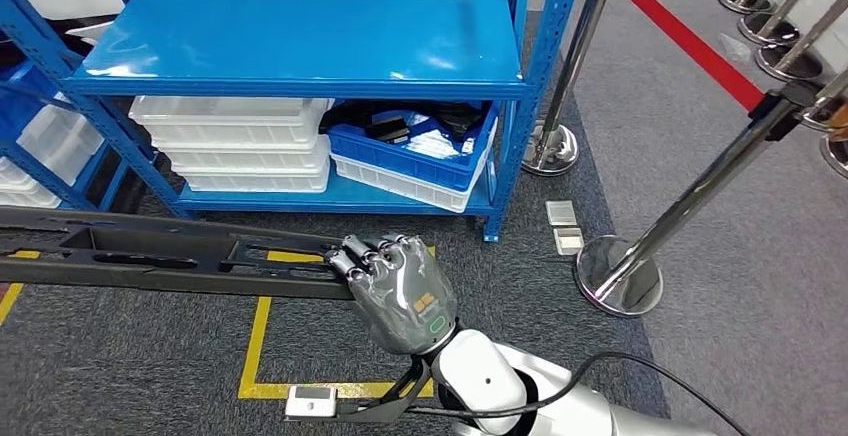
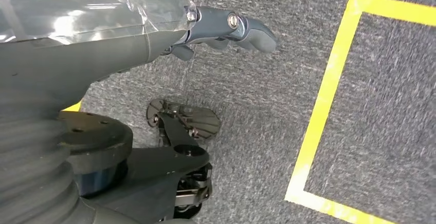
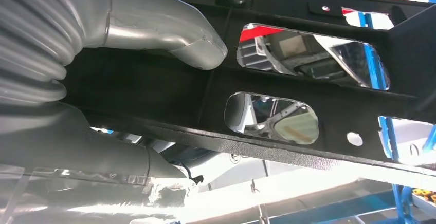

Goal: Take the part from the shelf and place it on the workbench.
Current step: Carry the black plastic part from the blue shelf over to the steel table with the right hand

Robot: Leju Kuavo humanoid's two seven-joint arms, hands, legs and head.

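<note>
The part (image 1: pixel 150 253) looks matt black textured metal, the shelf (image 1: pixel 300 46) glossy blue painted metal, the floor (image 1: pixel 760 286) rough grey carpet

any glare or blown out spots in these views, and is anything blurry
Head view: sharp, with soft glare patches on the blue shelf top. Left wrist view: bright reflections on the clear wrap over the left hand; carpet crisp. Right wrist view: background blown out white below the black part, and the right hand's thumb looks soft.

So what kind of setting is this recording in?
Probably a cordoned-off industrial demo or test area: a blue steel shelf holding stacked plastic bins, yellow floor tape on grey carpet, and stanchions with red barrier belts.
</note>
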